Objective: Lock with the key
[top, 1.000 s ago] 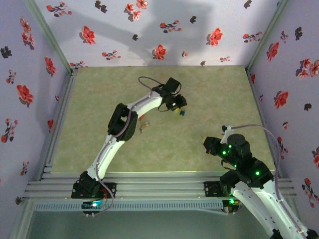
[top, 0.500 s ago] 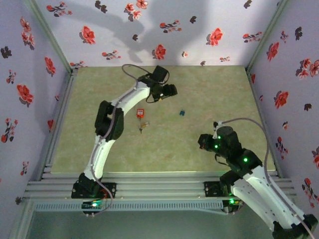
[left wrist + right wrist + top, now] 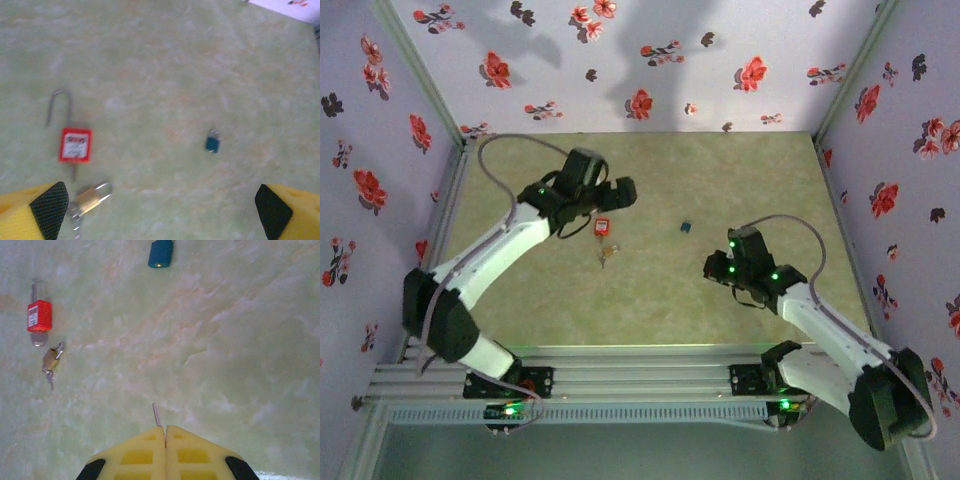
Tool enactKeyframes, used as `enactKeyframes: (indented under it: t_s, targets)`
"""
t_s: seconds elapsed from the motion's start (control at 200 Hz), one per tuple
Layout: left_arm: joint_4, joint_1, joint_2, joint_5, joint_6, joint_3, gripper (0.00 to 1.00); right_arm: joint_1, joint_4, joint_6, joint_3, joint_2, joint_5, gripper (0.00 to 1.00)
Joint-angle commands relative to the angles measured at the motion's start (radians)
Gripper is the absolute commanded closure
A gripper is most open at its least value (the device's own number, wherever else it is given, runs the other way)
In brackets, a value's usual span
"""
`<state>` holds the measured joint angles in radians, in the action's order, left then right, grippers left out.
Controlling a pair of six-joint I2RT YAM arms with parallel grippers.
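The left arm has swung off to the left from its place above the blue padlock (image 3: 686, 227) a second ago. The left hand (image 3: 620, 192), only partly open then, now has its fingers spread wide with nothing between them. The right arm has reached forward, carrying the right hand (image 3: 713, 268) further out over the counter (image 3: 770, 180).

Seen from the left wrist, the left hand (image 3: 160, 210) hangs above the counter (image 3: 165, 60). Nearest, just ahead of its left fingertip, lies the brass padlock (image 3: 92, 196), with small keys trailing toward the hand. Just past that is the red padlock (image 3: 76, 145), its long shackle pointing away from the hand. The blue padlock (image 3: 213, 142) lies well apart from both, ahead and toward the right finger.

The right hand (image 3: 165, 432) has its fingers pressed together on the key (image 3: 156, 415), whose thin metal blade sticks out from between the tips. Ahead and to the left of this hand lies the brass padlock (image 3: 51, 359). The red padlock (image 3: 39, 315) is just beyond it. Farthest, almost straight ahead, is the blue padlock (image 3: 160, 253).
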<state>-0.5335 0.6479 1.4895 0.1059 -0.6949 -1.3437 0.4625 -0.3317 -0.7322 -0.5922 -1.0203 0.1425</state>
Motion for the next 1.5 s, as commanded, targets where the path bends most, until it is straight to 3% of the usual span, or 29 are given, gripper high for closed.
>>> enactKeyframes:
  t_s: [0.0, 0.24, 0.605, 0.955, 1.5]
  targets:
    - [0.091, 0.004, -0.122, 0.093, 0.036, 0.167, 0.0, -0.029, 0.071, 0.036, -0.074, -0.071, 0.038, 1.0]
    - [0.197, -0.002, -0.378, 0.171, 0.045, 0.477, 0.0, -0.102, 0.113, 0.058, -0.163, -0.262, 0.073, 1.0]
    - [0.285, -0.021, -0.572, 0.263, 0.061, 0.706, 0.0, -0.177, 0.113, 0.084, -0.355, -0.547, 0.128, 1.0]
    - [0.317, -0.038, -0.621, 0.313, 0.052, 0.773, 0.0, -0.183, 0.108, 0.087, -0.47, -0.734, 0.149, 1.0]
    - [0.33, -0.04, -0.624, 0.312, 0.052, 0.787, 0.0, -0.212, 0.134, 0.093, -0.523, -0.833, 0.157, 1.0]
